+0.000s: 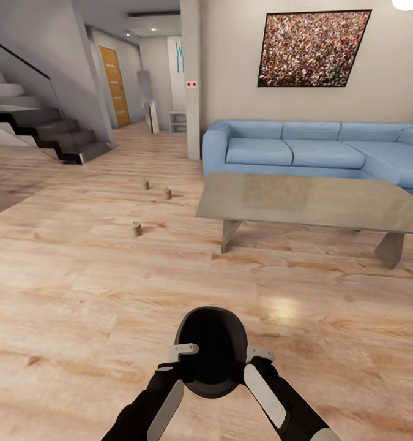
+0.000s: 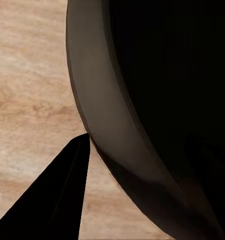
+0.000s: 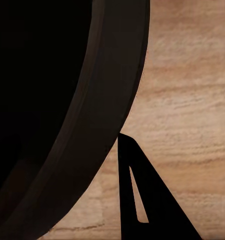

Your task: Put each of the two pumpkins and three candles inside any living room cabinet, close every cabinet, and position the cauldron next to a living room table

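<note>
Pale plank flooring (image 1: 78, 294) of a living room lies beneath the round-bellied matte black cauldron (image 1: 210, 352) low in front of the robot, pinched between the left gripper (image 1: 180, 354) and right gripper (image 1: 257, 356), each clamped over the greyish rim on opposite sides, seemingly so the wide pot hangs balanced for carrying. Its mouth opens upward toward the head camera, its axis roughly upright. Beyond stand the low grey slab-topped table (image 1: 304, 199), three small squat greyish candles (image 1: 136, 229) on the floor, and a blue sofa (image 1: 304, 150).
</note>
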Robot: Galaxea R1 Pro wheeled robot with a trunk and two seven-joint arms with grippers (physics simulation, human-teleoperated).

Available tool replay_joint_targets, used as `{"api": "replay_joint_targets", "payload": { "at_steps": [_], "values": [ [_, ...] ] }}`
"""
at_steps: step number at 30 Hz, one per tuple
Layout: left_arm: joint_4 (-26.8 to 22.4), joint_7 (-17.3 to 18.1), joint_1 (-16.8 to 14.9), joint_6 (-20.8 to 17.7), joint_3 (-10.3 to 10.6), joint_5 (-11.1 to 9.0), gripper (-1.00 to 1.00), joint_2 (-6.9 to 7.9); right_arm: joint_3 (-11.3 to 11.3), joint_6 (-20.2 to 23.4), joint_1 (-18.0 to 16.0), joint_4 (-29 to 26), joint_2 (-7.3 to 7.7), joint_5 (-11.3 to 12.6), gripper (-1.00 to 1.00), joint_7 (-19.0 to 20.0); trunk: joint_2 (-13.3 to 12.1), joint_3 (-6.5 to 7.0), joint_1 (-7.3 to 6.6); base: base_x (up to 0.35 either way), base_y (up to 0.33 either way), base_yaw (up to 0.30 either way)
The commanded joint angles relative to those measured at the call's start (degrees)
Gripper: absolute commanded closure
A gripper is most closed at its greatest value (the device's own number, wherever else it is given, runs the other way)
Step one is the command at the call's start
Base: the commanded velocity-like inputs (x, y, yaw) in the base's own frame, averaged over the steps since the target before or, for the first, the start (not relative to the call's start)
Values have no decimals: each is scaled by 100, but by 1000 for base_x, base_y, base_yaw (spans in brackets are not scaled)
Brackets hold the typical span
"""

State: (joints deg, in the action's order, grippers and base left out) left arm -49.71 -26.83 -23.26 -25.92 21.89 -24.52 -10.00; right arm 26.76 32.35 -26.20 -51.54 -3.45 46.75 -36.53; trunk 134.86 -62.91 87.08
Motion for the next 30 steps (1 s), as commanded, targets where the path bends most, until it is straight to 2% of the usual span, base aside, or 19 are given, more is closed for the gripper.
{"api": "replay_joint_targets", "payload": {
  "at_steps": [1,30],
  "values": [
    [-12,-41,-3,16,8,-95,100,0,-3,-60,-8,-56,2,54,100,-38,3,-5,1,272,0,-1],
    [-13,-41,-3,17,8,-97,100,0,-5,-62,-8,-75,2,54,100,-38,3,-5,1,281,0,0]
  ]
}}
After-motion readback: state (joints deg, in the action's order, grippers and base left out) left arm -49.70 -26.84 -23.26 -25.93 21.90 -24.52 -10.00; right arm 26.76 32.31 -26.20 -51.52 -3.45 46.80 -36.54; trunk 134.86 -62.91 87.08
